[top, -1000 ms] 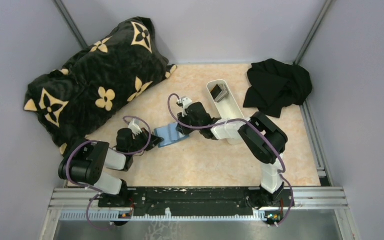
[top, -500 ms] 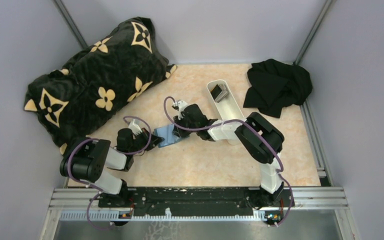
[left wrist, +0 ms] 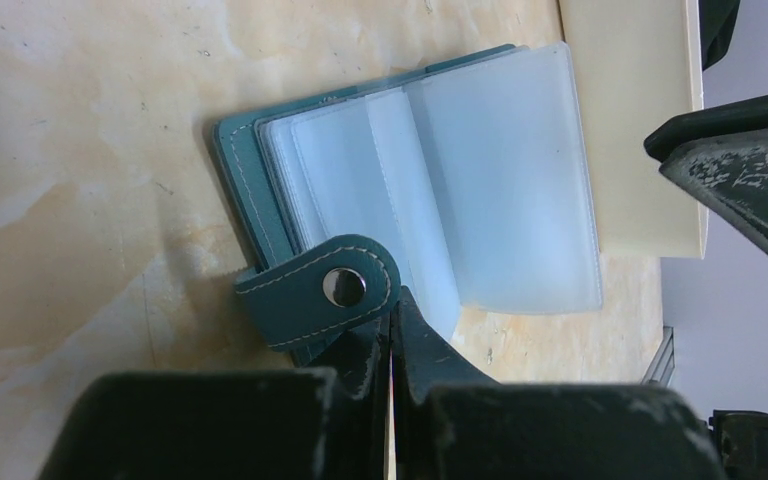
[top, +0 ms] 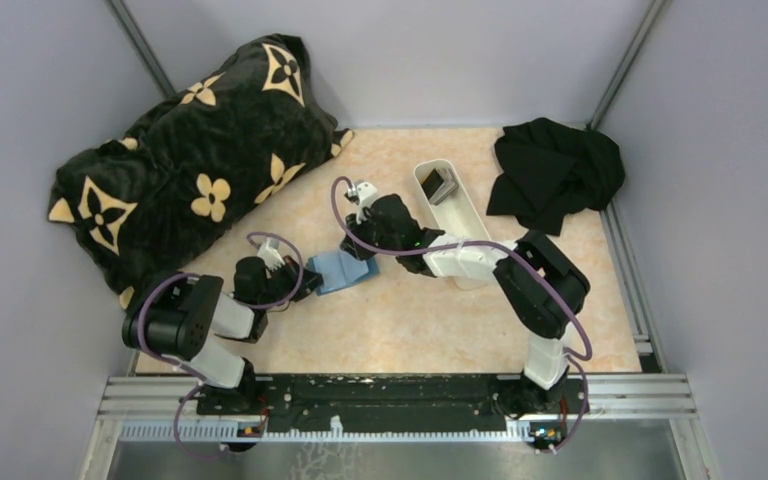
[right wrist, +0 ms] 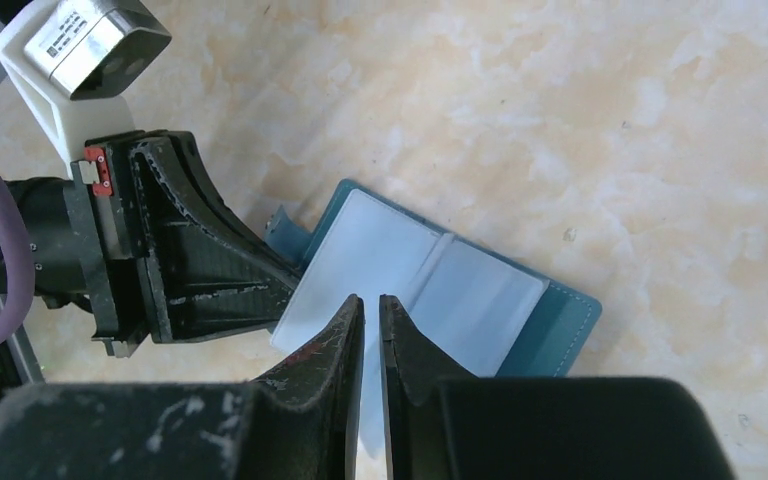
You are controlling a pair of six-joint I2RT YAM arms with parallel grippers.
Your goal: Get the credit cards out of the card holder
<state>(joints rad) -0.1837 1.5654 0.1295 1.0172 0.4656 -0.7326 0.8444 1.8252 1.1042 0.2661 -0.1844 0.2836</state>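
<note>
**Work the leaves slowly, one at a time**

Your right claw [right wrist: 370, 302] hangs low with its jaws drawn almost together, leaving only a thin slit. A pale sliver shows in that slit. It may be a plastic leaf, but you cannot tell whether anything is gripped.

Directly beneath it lies the teal-blue folding card holder [right wrist: 430, 300], spread open on the marbled beige table [right wrist: 610, 120]. Its clear plastic leaves [left wrist: 500, 180] are fanned out, and every leaf in sight looks empty. I judge that any card left sits in a leaf lower down.

Across the holder from that claw, your left claw [left wrist: 392, 325] is fully closed. Its tips touch the holder's edge beside the teal strap with the silver snap [left wrist: 345, 287]. Whether it nips the cover or only presses on it is unclear.

To do this step well:
- Let the left claw anchor the cover.
- Lift one leaf by its free edge.
- Draw any card out along its pocket's opening, not across it. Thin plastic will likely buckle under a hard squeeze.

Behind the right claw's wrist stands a long white oblong tray [top: 463, 222] holding small dark grey credit cards [top: 440, 185].

Counted:
- one holder
- one tray
- two claws
- one crumpled black cloth [top: 555, 170] beyond the tray
- one black cushion with tan flowers [top: 200, 150] beyond the left claw
- the cards in the tray form a small stack, too small to number
</note>
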